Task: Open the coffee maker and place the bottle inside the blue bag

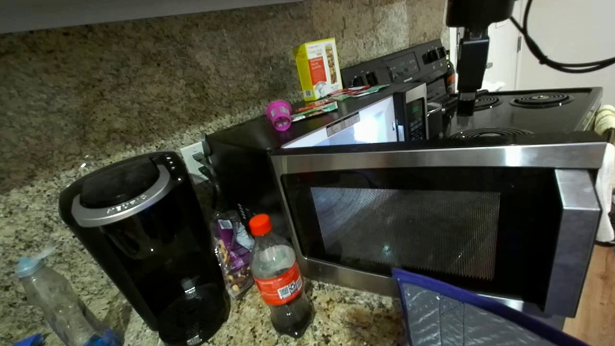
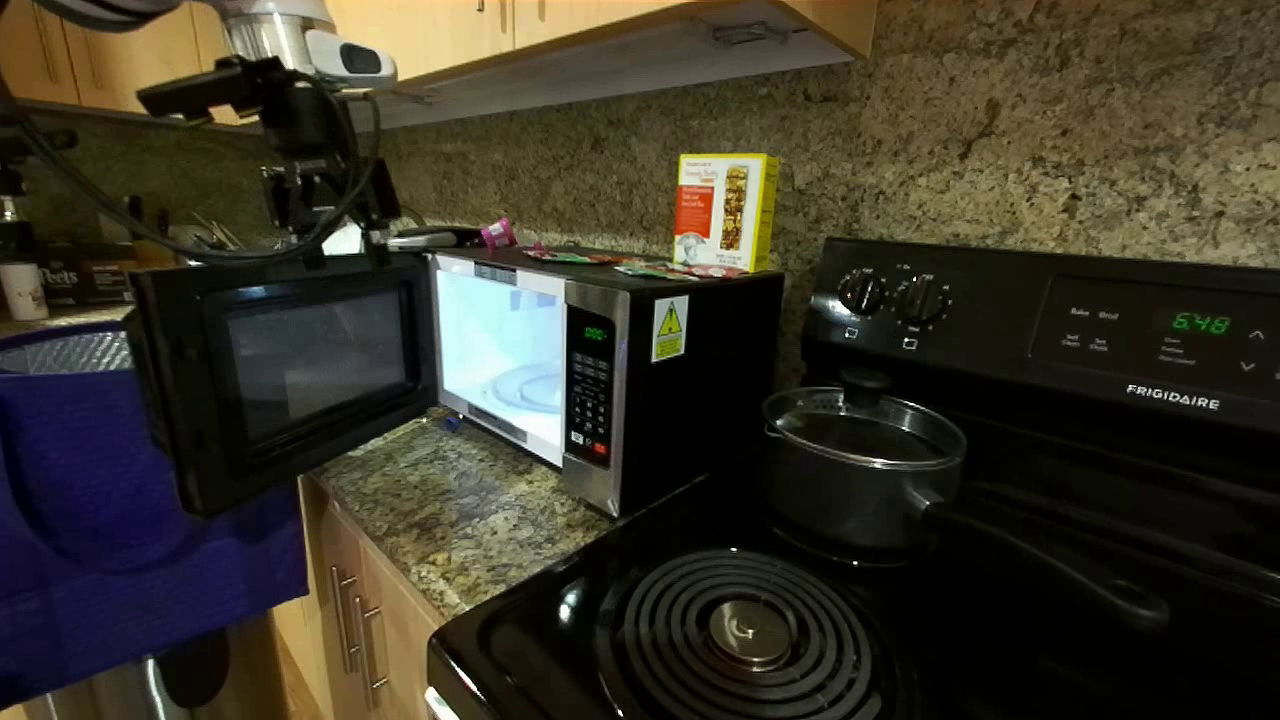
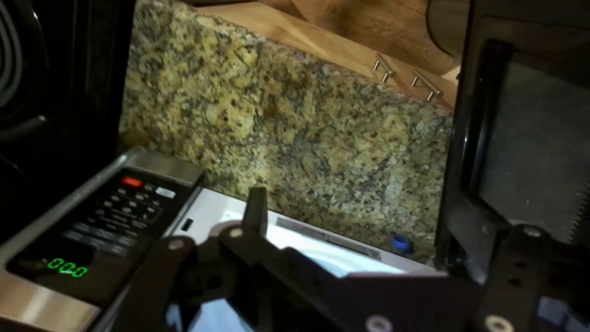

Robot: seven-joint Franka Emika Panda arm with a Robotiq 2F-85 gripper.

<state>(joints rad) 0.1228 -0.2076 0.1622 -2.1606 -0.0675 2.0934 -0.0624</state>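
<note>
The coffee maker [image 1: 144, 235] is a tall glossy black machine with its ringed lid shut, left of the microwave in an exterior view. The cola bottle [image 1: 282, 288] stands upright beside it, with a red cap and red label. The blue bag shows its rim and silver lining [image 1: 456, 312] in front of the microwave door; its blue side [image 2: 100, 450] also shows in an exterior view. My gripper [image 2: 345, 245] is open and empty, pointing down near the open microwave's front, away from bottle and bag. The wrist view shows its fingers [image 3: 387, 216] apart above the microwave opening.
The microwave door [image 1: 408, 226] stands wide open beside the gripper. A yellow box [image 1: 319, 69], a pink cup [image 1: 279, 115] and packets lie on the microwave. A clear bottle [image 1: 62, 302] leans near the coffee maker. A lidded pot [image 2: 865, 470] sits on the stove.
</note>
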